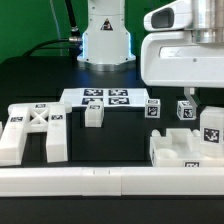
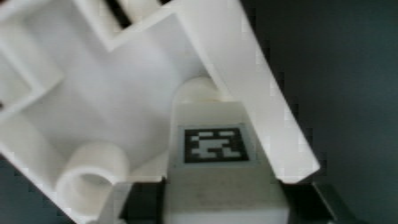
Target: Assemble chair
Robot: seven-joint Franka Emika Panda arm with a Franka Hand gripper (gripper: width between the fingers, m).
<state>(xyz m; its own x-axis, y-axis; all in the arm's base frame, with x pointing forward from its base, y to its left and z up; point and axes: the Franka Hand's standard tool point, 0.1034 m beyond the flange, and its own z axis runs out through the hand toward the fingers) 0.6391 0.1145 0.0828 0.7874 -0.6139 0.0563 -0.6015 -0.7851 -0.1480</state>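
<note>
In the wrist view my gripper (image 2: 228, 200) has its two dark fingers (image 2: 146, 202) tight against both sides of a white chair leg (image 2: 217, 120) that bears a square tag. The leg stands upright in a big white chair piece with slanted ribs (image 2: 107, 90). In the exterior view the gripper's hand (image 1: 185, 55) hangs at the exterior view's right over the tagged leg (image 1: 212, 128) and the chunky seat block (image 1: 180, 150). The X-braced frame (image 1: 35, 128) lies at the left. A small block (image 1: 93, 113) and two tagged pieces (image 1: 153, 108) stand in the middle.
The marker board (image 1: 100, 98) lies flat at the back middle, in front of the robot base (image 1: 105, 40). A long white border rail (image 1: 110, 180) runs along the front edge. The table top is black.
</note>
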